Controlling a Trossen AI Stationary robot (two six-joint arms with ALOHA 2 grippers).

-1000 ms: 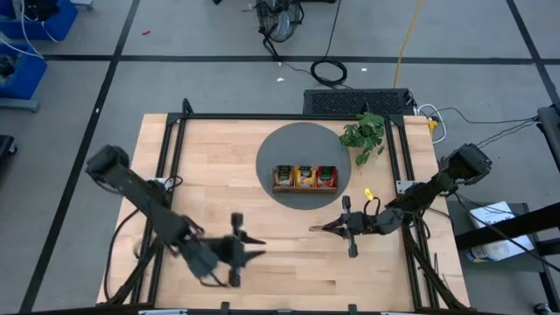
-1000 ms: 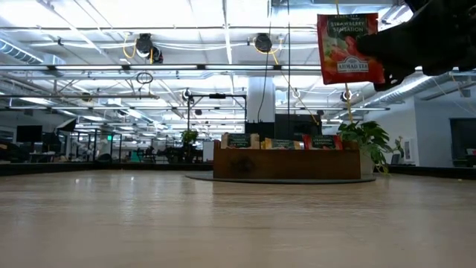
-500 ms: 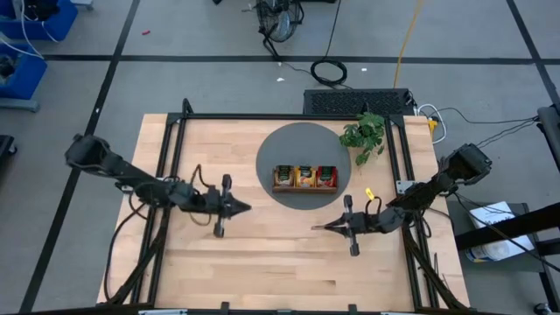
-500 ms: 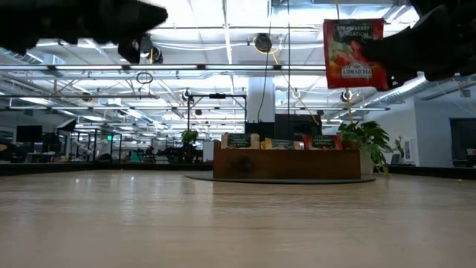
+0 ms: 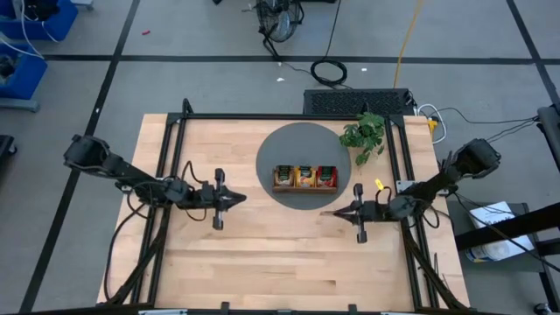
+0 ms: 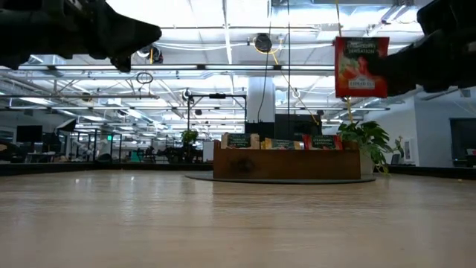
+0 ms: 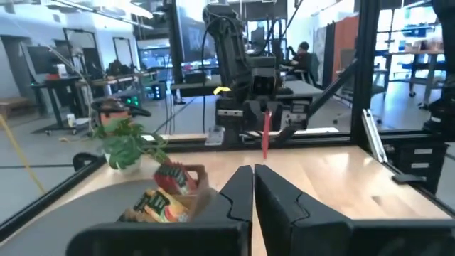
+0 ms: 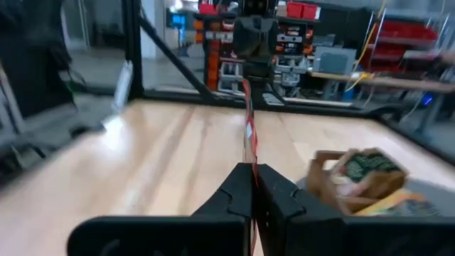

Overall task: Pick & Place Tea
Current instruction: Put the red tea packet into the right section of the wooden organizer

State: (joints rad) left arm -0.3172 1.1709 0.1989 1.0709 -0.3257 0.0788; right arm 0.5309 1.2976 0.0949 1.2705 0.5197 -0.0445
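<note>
A red tea sachet (image 6: 361,67) hangs in the air in front of the brown wooden tray (image 5: 304,187), with my right gripper (image 5: 327,213) shut on it. In the right wrist view the sachet (image 8: 247,121) shows edge-on. The tray holds more tea sachets (image 5: 304,176), red, yellow and green, standing on edge. It rests on a round grey mat (image 5: 289,140). My left gripper (image 5: 240,199) is shut with nothing in it, level above the table to the left of the mat. My right gripper pinches the sachet's right-hand edge (image 6: 381,65) between its two fingers (image 8: 274,186). The fingers lie level and come from the table's right side. The sachet stands upright, its printed face toward the near edge, lifted clear of the table.
A green leafy plant (image 5: 363,133) stands at the mat's far right. Black frame rails (image 5: 175,140) run along the table's left, right and far sides. Bare wood (image 5: 271,262) lies between the mat and the near edge.
My left gripper has swung up from near the table's front edge toward the far edge, levelled out and shut. My right gripper has carried the red sachet toward the far edge and a little to the right, with the sachet staying upright.
</note>
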